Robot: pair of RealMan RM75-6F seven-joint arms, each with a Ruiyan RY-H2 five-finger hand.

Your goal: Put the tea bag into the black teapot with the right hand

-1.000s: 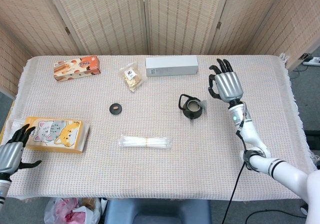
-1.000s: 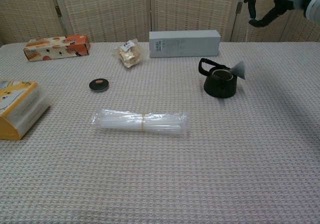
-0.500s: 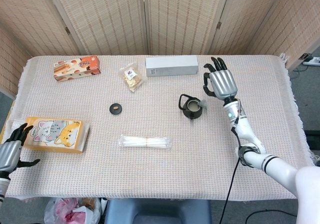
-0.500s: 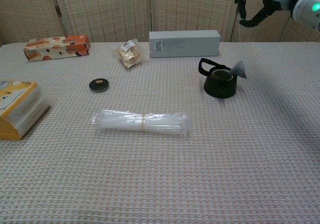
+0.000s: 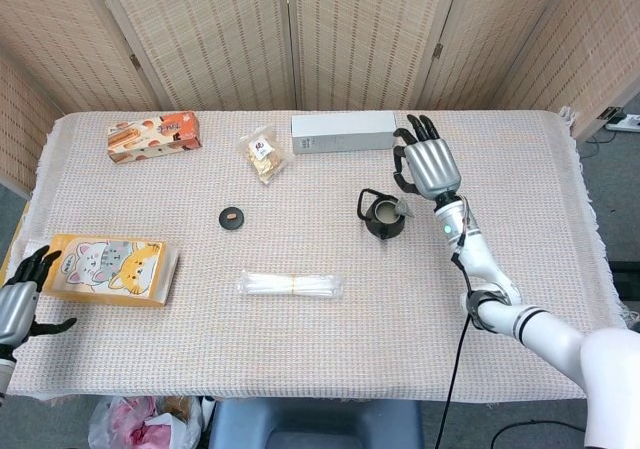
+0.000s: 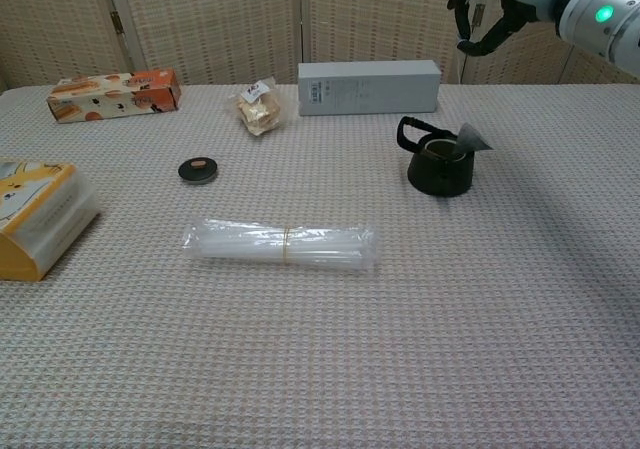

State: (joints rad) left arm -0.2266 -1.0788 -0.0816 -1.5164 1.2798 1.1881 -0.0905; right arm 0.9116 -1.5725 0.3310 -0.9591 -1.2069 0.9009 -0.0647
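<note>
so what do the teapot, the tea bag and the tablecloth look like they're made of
Teapot: dark, matte black body and looped handle, likely cast iron or glazed ceramic; the look leaves it open. Tea bag: thin, grey, semi-translucent mesh or paper, folded to a point at the pot's rim. Tablecloth: woven fabric, with a visible waffle-like grid and frayed edges.

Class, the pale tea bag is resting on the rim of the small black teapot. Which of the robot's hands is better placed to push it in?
The right hand hovers just above the small black teapot and its pale tea bag. The left hand sits at the table's left edge by the cat-print box.
</note>
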